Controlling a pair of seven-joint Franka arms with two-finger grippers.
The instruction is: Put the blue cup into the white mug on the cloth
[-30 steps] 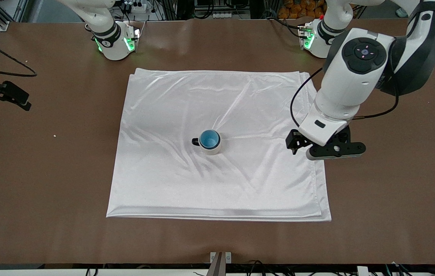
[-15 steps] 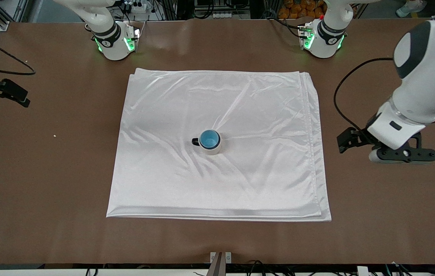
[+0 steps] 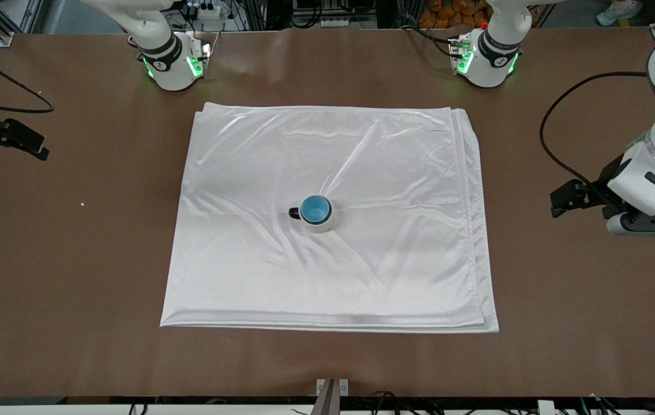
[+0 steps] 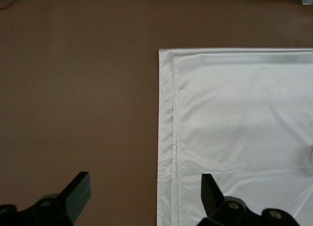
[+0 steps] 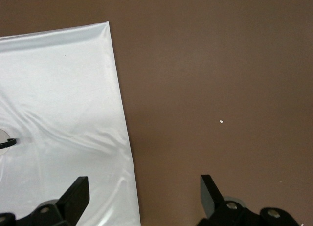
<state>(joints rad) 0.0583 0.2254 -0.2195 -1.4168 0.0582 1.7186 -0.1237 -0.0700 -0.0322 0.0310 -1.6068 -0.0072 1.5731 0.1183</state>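
Plainly, from the front, no writing reads anywhere. The blue cup [image 3: 315,208] stands upright, mouth up, nested inside the white mug [image 3: 320,222] mid-cloth [image 3: 327,276], the mug's black handle [image 3: 293,213] pointing toward my right arm's end. My left gripper [image 3: 564,203] hangs over bare table [image 3: 74,259], well apart from the cloth's edge.

Left wrist: my fingers [image 4: 78,189] are spread, empty, above table and cloth hem [image 4: 166,138].

Right wrist: my right gripper [image 5: 142,196] is likewise spread wide, empty, over the cloth's edge [image 5: 120,103].

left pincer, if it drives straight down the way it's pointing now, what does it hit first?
Most likely bare table: the open left pincer points down just off the cloth edge. One fingertip might catch that edge; depth is unclear.
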